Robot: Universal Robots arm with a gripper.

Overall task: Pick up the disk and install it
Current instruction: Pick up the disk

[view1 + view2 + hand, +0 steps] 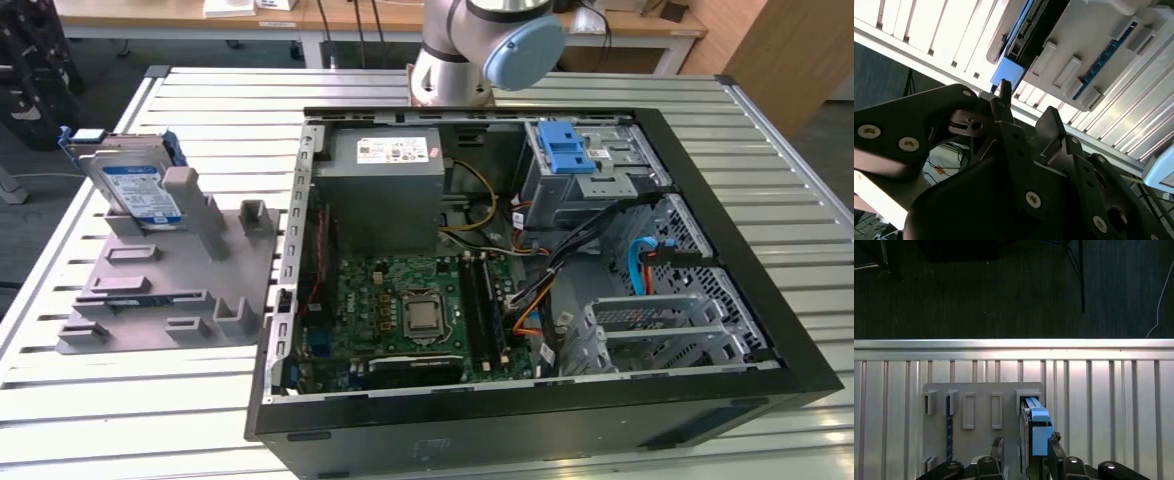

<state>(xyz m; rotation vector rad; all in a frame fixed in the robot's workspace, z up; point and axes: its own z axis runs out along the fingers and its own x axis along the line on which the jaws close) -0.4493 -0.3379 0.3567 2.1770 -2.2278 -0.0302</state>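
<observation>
Gripper (pixel 1026 440) released, empty, over disk (pixel 1038 426) standing on edge in grey rack (pixel 982 392) on slatted table (pixel 1104 405).

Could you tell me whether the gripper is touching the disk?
Apart. The exterior view shows the disk standing in its grey holder with nothing on it; in the first wrist view the gripper frames it from above.
</observation>
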